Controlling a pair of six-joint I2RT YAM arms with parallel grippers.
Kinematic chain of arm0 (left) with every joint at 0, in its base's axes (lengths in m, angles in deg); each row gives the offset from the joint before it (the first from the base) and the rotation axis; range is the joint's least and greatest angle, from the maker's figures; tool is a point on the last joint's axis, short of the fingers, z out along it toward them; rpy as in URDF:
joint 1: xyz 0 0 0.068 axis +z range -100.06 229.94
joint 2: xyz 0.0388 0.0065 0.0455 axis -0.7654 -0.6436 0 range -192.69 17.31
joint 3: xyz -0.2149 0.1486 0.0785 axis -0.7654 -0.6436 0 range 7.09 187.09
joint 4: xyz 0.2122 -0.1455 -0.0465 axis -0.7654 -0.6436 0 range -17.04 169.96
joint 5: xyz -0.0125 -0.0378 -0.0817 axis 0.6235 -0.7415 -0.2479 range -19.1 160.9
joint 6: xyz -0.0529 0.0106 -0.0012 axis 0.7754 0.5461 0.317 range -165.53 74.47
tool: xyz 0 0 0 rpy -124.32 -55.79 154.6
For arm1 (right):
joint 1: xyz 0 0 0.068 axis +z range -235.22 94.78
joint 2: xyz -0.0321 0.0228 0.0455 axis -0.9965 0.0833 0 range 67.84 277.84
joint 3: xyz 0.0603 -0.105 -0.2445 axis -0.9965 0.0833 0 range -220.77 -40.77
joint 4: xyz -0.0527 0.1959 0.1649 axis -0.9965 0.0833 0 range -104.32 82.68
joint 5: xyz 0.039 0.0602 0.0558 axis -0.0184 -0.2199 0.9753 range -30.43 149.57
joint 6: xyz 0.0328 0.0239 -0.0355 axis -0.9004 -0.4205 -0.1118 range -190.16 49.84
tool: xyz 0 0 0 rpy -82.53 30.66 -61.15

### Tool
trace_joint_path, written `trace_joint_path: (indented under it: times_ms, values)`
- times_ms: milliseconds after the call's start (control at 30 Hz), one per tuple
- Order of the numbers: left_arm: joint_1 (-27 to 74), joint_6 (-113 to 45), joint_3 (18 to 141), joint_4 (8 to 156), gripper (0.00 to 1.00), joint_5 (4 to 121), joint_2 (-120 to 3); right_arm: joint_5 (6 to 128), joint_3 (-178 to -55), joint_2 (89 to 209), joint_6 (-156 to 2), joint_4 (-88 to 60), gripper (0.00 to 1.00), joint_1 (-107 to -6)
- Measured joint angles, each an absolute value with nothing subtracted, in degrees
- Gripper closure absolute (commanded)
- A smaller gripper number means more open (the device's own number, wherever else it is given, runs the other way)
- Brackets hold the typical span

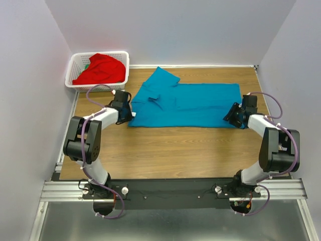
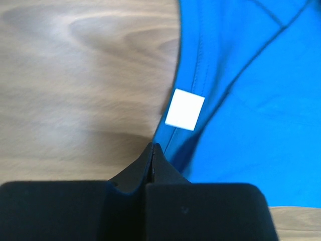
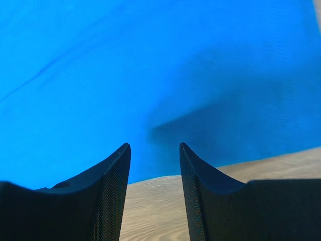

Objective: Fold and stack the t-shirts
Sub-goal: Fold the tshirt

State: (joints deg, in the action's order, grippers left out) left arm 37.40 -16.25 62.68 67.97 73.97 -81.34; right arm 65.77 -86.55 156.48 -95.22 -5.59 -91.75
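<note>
T-shirt, teal-blue, spread on table; left end effector closed at edge.

A wooden worktop carries a blue t-shirt spread flat along its far half, and a white basket at its far left corner

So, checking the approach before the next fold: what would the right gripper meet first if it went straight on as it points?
Probably the edge of the teal t-shirt, lying flat on the table just ahead of the open right gripper; depth is unclear.
</note>
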Motion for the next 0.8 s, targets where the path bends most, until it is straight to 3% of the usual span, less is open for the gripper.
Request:
trace_joint_path:
  times_ms: [400, 667, 800]
  values:
    - [39.0, -14.8, 58.3, 68.3, 1.00, 75.2, -77.6, 64.5, -85.6, 157.7, -95.8, -5.5, 0.49, -93.8]
    - [39.0, -14.2, 57.6, 66.2, 0.80, 76.3, -71.2, 68.7, -86.1, 154.6, -95.6, -4.0, 0.49, -93.0]
    - [38.1, -13.8, 57.7, 66.1, 0.79, 77.4, -65.4, 71.3, -88.6, 153.8, -95.5, -3.6, 0.49, -90.1]
